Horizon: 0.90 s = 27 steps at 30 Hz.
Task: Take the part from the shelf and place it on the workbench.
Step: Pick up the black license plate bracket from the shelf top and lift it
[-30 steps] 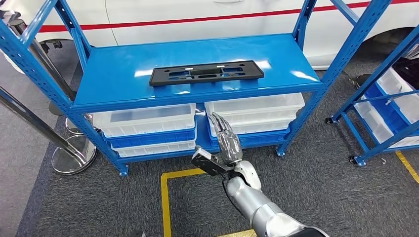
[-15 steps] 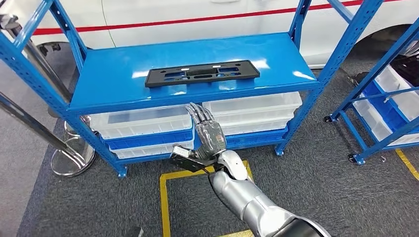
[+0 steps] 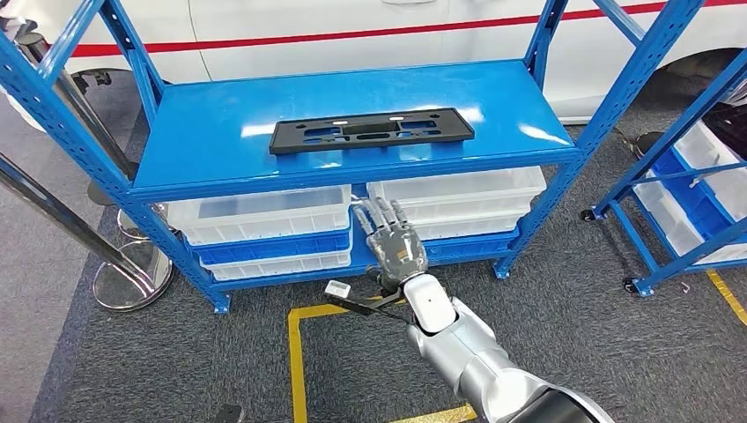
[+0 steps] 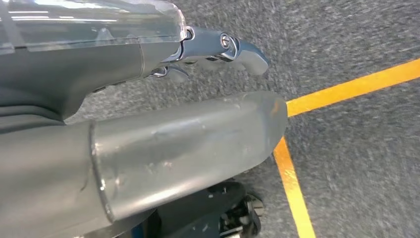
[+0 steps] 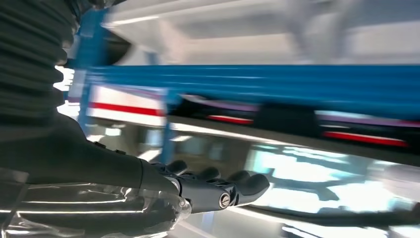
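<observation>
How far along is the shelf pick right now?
Nothing is done yet: the black part lies untouched on the blue shelf. In hand: the right hand is raised, fingers spread, below shelf level, holding nothing. Left: reach, grasp, carry to the workbench.

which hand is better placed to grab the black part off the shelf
Right. The right hand is raised in front of the blue shelf, fingers apart and empty, just below the black part. The left hand hangs low over the carpet and yellow floor line.
</observation>
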{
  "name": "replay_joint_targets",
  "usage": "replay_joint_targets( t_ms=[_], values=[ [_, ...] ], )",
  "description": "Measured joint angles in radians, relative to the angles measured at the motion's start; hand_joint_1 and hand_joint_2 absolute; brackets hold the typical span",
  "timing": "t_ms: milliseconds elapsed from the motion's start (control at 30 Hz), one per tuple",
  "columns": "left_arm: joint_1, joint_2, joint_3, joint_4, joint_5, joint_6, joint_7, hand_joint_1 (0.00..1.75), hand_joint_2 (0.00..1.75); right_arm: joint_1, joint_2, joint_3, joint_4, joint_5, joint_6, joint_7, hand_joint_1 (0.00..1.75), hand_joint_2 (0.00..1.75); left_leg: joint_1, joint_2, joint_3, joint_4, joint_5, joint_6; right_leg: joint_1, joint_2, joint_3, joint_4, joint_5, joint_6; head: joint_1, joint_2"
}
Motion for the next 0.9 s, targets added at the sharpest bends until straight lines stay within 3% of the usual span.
replay_joint_targets(
  t_ms=[67, 133, 233, 267, 300, 333, 433, 500, 633, 700, 767, 800, 833, 900],
  values=[
    [-0.012, -0.001, 0.0, 0.0, -0.008, -0.023, 0.019, 0.0, 0.0, -0.012, -0.04, 0.045, -0.015, 0.014, 0.0, 0.131, 0.0, 1.75, -0.001, 0.0, -0.001, -0.002, 0.001, -0.009, -0.001, 0.0, 0.001, -0.006, 0.003, -0.006, 0.0, 0.0],
    [-0.024, -0.002, 0.0, 0.0, -0.009, -0.071, 0.02, 0.0, 0.0, -0.035, -0.08, 0.093, -0.039, 0.014, 0.0, 0.225, 0.0, 1.75, 0.0, 0.001, -0.011, 0.02, -0.018, -0.019, -0.007, -0.001, 0.004, -0.016, 0.011, -0.017, 0.0, 0.0],
    [-0.044, -0.004, -0.001, 0.0, -0.007, -0.116, 0.013, 0.0, 0.0, -0.073, -0.122, 0.132, -0.065, 0.014, -0.001, 0.262, 0.0, 1.75, 0.004, 0.002, -0.086, 0.192, -0.107, -0.031, -0.01, -0.001, 0.007, -0.02, 0.015, -0.027, 0.0, 0.0],
    [-0.048, -0.005, -0.001, 0.0, -0.007, -0.123, 0.012, 0.0, 0.0, -0.08, -0.133, 0.139, -0.068, 0.014, -0.001, 0.266, 0.0, 1.75, 0.005, 0.002, -0.114, 0.253, -0.128, -0.034, -0.01, -0.001, 0.007, -0.019, 0.014, -0.027, 0.0, 0.0],
    [-0.051, -0.006, -0.001, 0.0, -0.009, -0.132, 0.01, 0.0, 0.0, -0.086, -0.143, 0.145, -0.071, 0.014, -0.001, 0.277, 0.0, 1.75, 0.005, 0.002, -0.13, 0.285, -0.131, -0.036, -0.01, -0.001, 0.007, -0.017, 0.013, -0.027, 0.0, 0.0],
    [-0.053, -0.008, -0.002, 0.0, -0.012, -0.143, 0.006, 0.0, 0.0, -0.092, -0.152, 0.15, -0.073, 0.015, -0.001, 0.292, 0.0, 1.75, 0.005, 0.002, -0.129, 0.28, -0.116, -0.036, -0.01, -0.001, 0.007, -0.015, 0.012, -0.026, 0.0, 0.0],
    [-0.064, -0.012, -0.01, 0.0, -0.03, -0.169, -0.002, 0.0, 0.0, -0.122, -0.179, 0.154, -0.079, 0.015, -0.001, 0.294, 0.0, 1.75, 0.003, 0.003, -0.042, 0.092, -0.018, -0.027, -0.008, 0.002, 0.006, -0.003, 0.004, -0.017, 0.0, 0.0],
    [-0.072, -0.015, -0.017, 0.0, -0.04, -0.175, -0.002, 0.0, 0.0, -0.138, -0.194, 0.146, -0.087, 0.015, -0.002, 0.272, 0.0, 1.75, -0.001, 0.001, -0.007, 0.017, 0.0, -0.018, -0.005, 0.002, 0.002, 0.001, 0.002, -0.008, 0.0, 0.0],
    [-0.075, -0.024, -0.027, 0.0, -0.052, -0.183, -0.003, 0.0, 0.0, -0.14, -0.216, 0.121, -0.115, 0.015, -0.002, 0.248, 0.0, 1.75, 0.002, 0.001, -0.003, -0.001, 0.006, 0.004, -0.006, 0.002, -0.005, 0.012, -0.007, 0.012, 0.0, 0.0],
    [-0.076, -0.028, -0.031, 0.0, -0.054, -0.184, -0.004, 0.0, 0.0, -0.141, -0.224, 0.114, -0.125, 0.015, -0.002, 0.246, 0.0, 1.75, 0.005, 0.002, 0.0, -0.009, 0.011, 0.015, -0.009, 0.002, -0.042, 0.092, -0.057, 0.021, 0.0, 0.0],
    [-0.077, -0.031, -0.034, 0.0, -0.055, -0.186, -0.004, 0.0, 0.0, -0.135, -0.23, 0.109, -0.129, 0.015, -0.002, 0.242, 0.0, 1.75, 0.004, 0.003, -0.001, -0.009, 0.011, 0.018, -0.012, 0.002, -0.106, 0.223, -0.115, 0.029, 0.0, 0.0],
    [-0.076, -0.031, -0.035, 0.0, -0.055, -0.186, -0.003, 0.0, 0.0, -0.13, -0.232, 0.105, -0.131, 0.015, -0.002, 0.236, 0.0, 1.75, 0.004, 0.003, -0.002, -0.008, 0.011, 0.018, -0.013, 0.002, -0.128, 0.267, -0.125, 0.032, 0.0, 0.0],
    [-0.075, -0.032, -0.035, 0.0, -0.054, -0.186, -0.003, 0.0, 0.0, -0.123, -0.234, 0.1, -0.135, 0.015, -0.002, 0.228, 0.0, 1.75, 0.004, 0.002, -0.002, -0.007, 0.01, 0.018, -0.014, 0.002, -0.134, 0.274, -0.116, 0.033, 0.0, 0.0],
    [-0.074, -0.033, -0.035, 0.0, -0.053, -0.186, -0.003, 0.0, 0.0, -0.112, -0.235, 0.089, -0.15, 0.015, -0.002, 0.209, 0.0, 1.75, 0.004, 0.0, -0.001, -0.003, 0.007, 0.015, -0.016, 0.001, -0.091, 0.178, -0.05, 0.031, 0.0, 0.0]
  ],
)
